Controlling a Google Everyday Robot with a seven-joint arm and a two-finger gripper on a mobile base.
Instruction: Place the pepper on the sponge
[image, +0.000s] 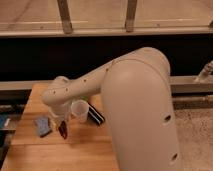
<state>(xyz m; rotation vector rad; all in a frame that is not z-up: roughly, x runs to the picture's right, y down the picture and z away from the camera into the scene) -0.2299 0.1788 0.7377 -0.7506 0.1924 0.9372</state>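
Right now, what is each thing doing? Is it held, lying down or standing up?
gripper: shut on the pepper, low over the table, beside the sponge.
pepper: held, hanging down, not yet on the sponge.
sponge: lying flat, nothing on it.
cup: standing upright.
black bar: lying flat next to the cup.

Smooth, matt pale wooden table (75, 150); glossy slender dark red pepper (62, 131); matt, rough-looking flat blue-grey sponge (43, 126); smooth cream plastic-looking gripper (60, 121) closed on the pepper, beside the sponge.
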